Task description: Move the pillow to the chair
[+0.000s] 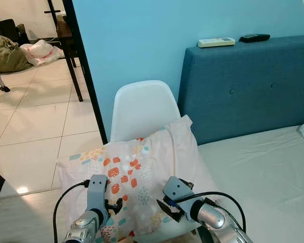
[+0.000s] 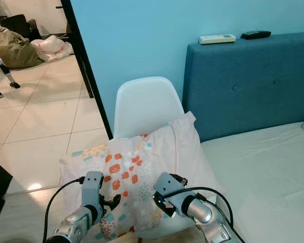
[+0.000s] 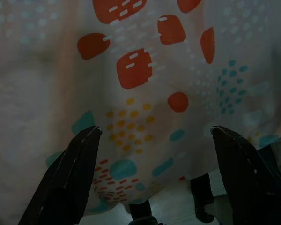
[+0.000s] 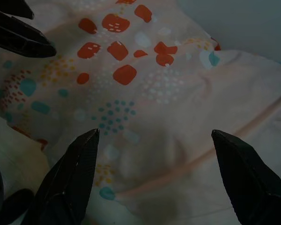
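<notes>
A pale pink pillow with orange and teal patches (image 1: pixel 142 177) lies across the white moulded plastic chair (image 1: pixel 142 109), leaning on its back. Both grippers, left (image 3: pixel 154 140) and right (image 4: pixel 152 140), hover spread and released just before it, equally near.

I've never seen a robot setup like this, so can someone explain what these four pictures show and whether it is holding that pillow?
This is a humanoid robot with two silver arms, each ending in a gripper with two long black fingers. The two wide pictures come from a stereo camera in its head, looking down. They show a patterned pillow lying on a white chair, beside a bed with a blue headboard. Two remote controls sit on the headboard. The left gripper and right gripper are at the pillow's near edge. The two dark pictures come from wrist cameras looking along each gripper's fingers. Both show the fingers spread apart with the pillow just ahead, so nothing is held.
</notes>
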Controlling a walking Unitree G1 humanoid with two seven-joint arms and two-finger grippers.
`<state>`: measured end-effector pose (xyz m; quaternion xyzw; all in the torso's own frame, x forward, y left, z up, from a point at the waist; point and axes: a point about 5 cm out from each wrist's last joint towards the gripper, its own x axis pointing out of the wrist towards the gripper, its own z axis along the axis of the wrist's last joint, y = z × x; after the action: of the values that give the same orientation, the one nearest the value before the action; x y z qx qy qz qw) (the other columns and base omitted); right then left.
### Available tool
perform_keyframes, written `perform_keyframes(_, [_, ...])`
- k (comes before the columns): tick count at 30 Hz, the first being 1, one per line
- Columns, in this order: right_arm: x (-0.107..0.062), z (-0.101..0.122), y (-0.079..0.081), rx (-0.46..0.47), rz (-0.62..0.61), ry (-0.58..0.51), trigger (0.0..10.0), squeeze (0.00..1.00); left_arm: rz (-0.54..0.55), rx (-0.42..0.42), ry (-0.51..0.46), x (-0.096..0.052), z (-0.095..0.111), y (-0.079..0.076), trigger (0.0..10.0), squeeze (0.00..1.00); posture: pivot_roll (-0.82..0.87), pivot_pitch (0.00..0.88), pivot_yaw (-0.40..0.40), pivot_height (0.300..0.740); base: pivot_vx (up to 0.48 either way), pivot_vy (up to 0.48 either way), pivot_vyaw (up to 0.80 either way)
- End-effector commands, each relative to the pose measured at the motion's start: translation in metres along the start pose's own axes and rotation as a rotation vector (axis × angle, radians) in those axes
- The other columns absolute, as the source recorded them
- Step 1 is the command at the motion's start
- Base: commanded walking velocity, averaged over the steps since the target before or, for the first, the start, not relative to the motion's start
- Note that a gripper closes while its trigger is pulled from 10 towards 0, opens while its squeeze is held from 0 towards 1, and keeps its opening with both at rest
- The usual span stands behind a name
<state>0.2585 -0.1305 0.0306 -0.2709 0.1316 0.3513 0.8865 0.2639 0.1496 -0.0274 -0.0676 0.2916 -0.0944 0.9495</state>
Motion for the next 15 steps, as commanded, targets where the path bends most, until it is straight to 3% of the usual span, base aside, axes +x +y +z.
perform_keyframes(1, [0.0007,0.0026,0.0056,0.003,0.011,-0.014,10.0,0.00,0.003,0.013,0.024,-0.0036,-0.0069,0.0050,10.0,0.00,-0.05,0.049,0.059,0.740,0.000,0.000,0.00])
perform_keyframes(15, [-0.0005,0.0051,0.0081,0.001,0.034,-0.032,10.0,0.00,0.015,-0.004,0.016,-0.0041,-0.0074,0.0054,10.0,0.00,-0.07,0.056,0.016,0.740,0.000,0.000,0.00])
